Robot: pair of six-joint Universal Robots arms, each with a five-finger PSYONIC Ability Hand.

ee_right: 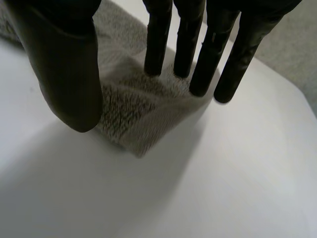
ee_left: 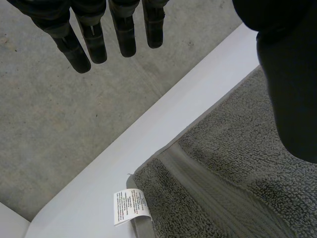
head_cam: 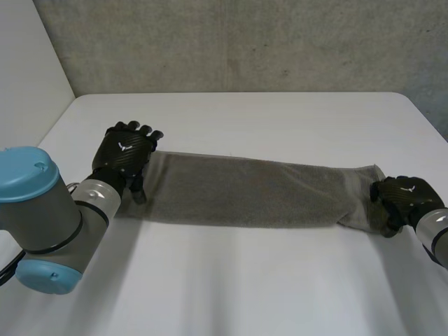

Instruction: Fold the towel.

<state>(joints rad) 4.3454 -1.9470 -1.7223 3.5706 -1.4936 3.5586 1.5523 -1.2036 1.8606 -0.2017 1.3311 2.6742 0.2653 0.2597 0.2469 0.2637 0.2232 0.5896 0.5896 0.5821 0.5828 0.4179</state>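
1. Lower left of the frame, head view: the left arm (head_cam: pixel 42 210), grey with light-blue caps, reaches over the white tabletop (head_cam: pixel 231 280).
2. Lower right of the frame: the right robot hand (head_cam: pixel 402 198) sits at the right end of the towel (head_cam: pixel 245 190). In the right wrist view, its fingers (ee_right: pixel 158 44) are straight and spread well apart from the thumb (ee_right: pixel 64 64). The fingertips rest on the towel's corner and the thumb hangs at the towel's edge. The hand is not clamped.
3. Centre of the frame: the grey towel lies on the tabletop as a long narrow strip, running from one robot hand to the other.
4. Centre left of the frame: the left robot hand (head_cam: pixel 124 150) is at the towel's left end. In the left wrist view, its fingers (ee_left: pixel 94 39) are straight and clear of the cloth, holding nothing. A white label (ee_left: pixel 130 206) lies at the towel's corner.
5. Top of the frame: a concrete wall (head_cam: pixel 245 42) stands behind the tabletop.
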